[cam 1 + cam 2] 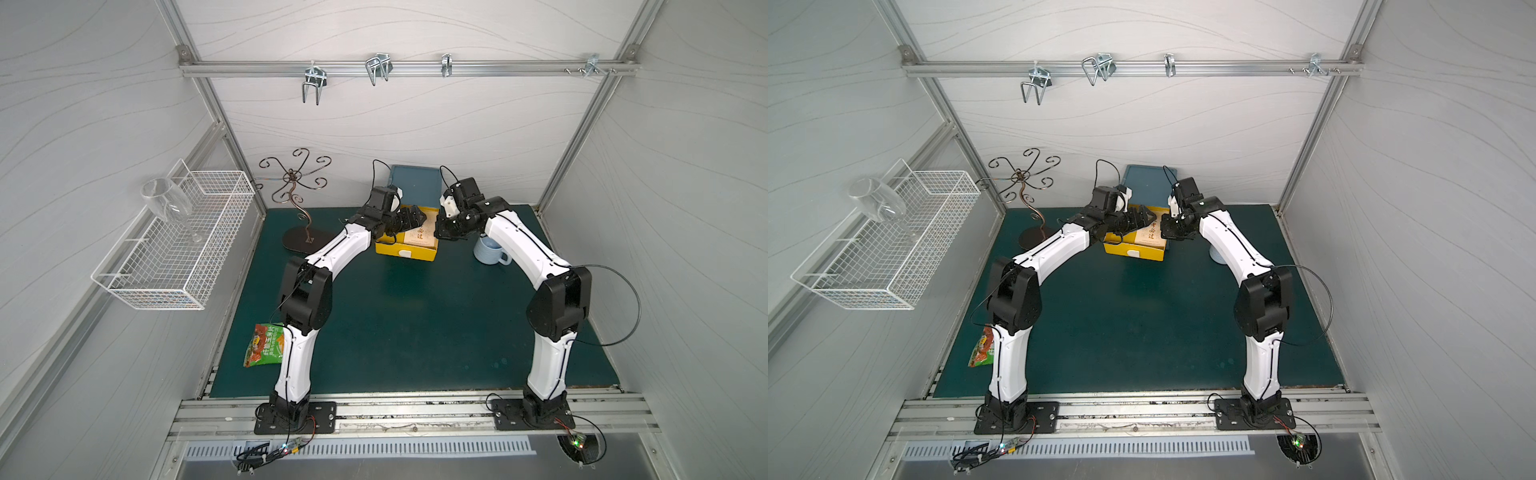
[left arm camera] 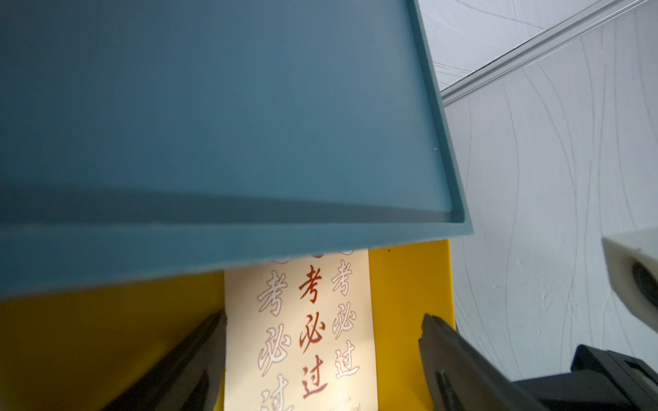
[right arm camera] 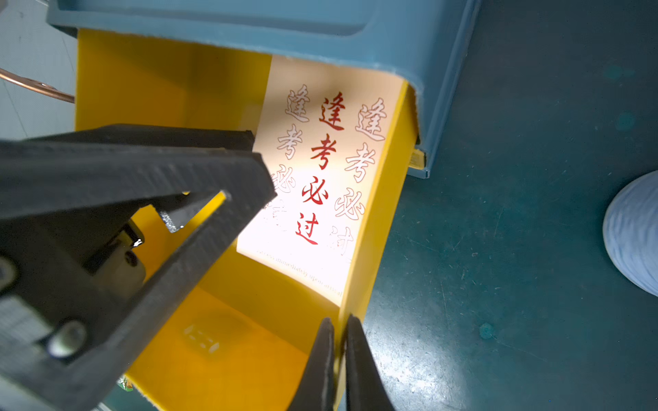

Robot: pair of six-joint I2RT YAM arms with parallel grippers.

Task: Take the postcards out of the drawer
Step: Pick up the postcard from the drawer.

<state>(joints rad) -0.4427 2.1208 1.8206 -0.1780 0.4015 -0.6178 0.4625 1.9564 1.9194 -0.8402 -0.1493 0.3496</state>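
The yellow drawer stands pulled out of the blue cabinet at the back of the mat. A cream postcard with red characters lies flat on the drawer's floor against its right wall, its far end under the cabinet. My left gripper hangs open just above the postcard, one finger on each side of it, touching nothing. My right gripper is shut on the drawer's thin right side wall near the front corner. Both top views show the two grippers meeting over the drawer.
A pale blue mug stands right of the drawer, behind my right arm. A green-and-orange snack packet lies near the left arm's base. A metal glass stand is at the back left; a wire basket with a wine glass hangs on the left wall.
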